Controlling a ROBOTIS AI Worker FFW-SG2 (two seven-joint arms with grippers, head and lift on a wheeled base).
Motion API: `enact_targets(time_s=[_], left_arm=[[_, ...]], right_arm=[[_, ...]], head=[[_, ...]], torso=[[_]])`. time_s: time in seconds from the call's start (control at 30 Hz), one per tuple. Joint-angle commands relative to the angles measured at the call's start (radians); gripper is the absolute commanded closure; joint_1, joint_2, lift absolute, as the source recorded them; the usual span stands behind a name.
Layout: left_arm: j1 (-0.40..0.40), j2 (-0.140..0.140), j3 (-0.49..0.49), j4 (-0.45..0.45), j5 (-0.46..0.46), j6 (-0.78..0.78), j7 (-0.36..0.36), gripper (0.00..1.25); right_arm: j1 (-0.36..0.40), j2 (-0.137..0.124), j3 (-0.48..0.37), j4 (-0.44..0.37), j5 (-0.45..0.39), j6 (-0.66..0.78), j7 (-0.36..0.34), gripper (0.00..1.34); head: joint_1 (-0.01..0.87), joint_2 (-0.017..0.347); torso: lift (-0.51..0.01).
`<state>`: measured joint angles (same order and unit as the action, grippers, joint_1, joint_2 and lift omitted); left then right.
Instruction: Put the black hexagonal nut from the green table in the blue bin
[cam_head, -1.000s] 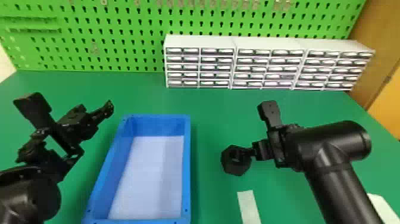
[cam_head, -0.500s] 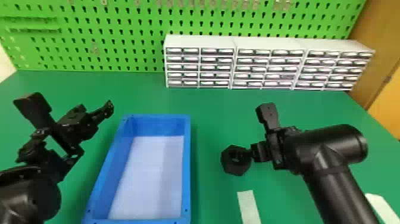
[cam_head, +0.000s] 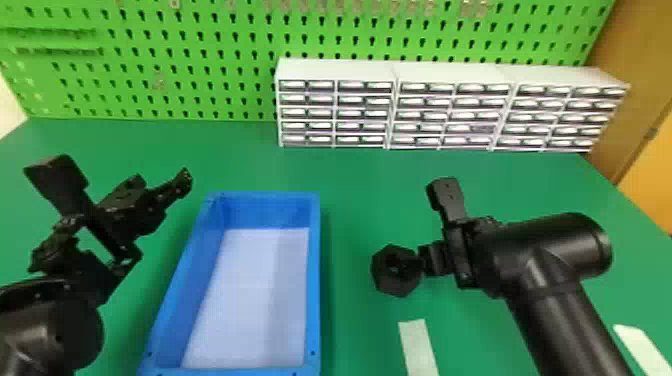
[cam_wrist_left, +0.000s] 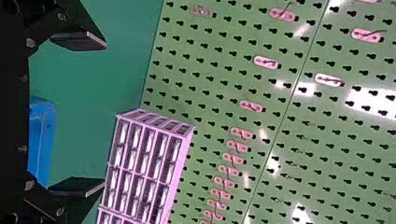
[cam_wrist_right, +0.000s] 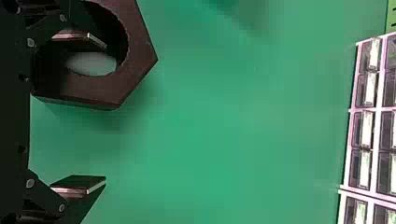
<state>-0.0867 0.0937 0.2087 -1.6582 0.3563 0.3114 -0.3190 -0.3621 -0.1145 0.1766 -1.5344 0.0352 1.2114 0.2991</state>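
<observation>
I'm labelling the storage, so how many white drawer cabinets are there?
3, side by side along the back of the green table: left cabinet, middle cabinet and right cabinet. None seems hidden.

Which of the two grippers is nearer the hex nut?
The right gripper: in its wrist view, one finger overlaps the hole of the black hexagonal nut. The left gripper is farther off, on the other side of the blue bin.
</observation>
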Motion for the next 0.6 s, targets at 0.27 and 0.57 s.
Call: enact_targets(time_s=[0.27,0.57], left_arm=[[-0.001,0.0,-0.002,0.0,0.0,0.0,0.0,0.24],[-0.002,0.0,-0.002,0.0,0.0,0.0,0.0,0.24]], right_arm=[[0.006,-0.001,0.001,0.023,0.0,-0.013,0.0,0.28],[0.006,-0.002,0.003,0.03,0.0,-0.013,0.0,0.28]], head=[[0.692,0.009],[0.692,0.009]], torso=[[-0.097],[-0.097]])
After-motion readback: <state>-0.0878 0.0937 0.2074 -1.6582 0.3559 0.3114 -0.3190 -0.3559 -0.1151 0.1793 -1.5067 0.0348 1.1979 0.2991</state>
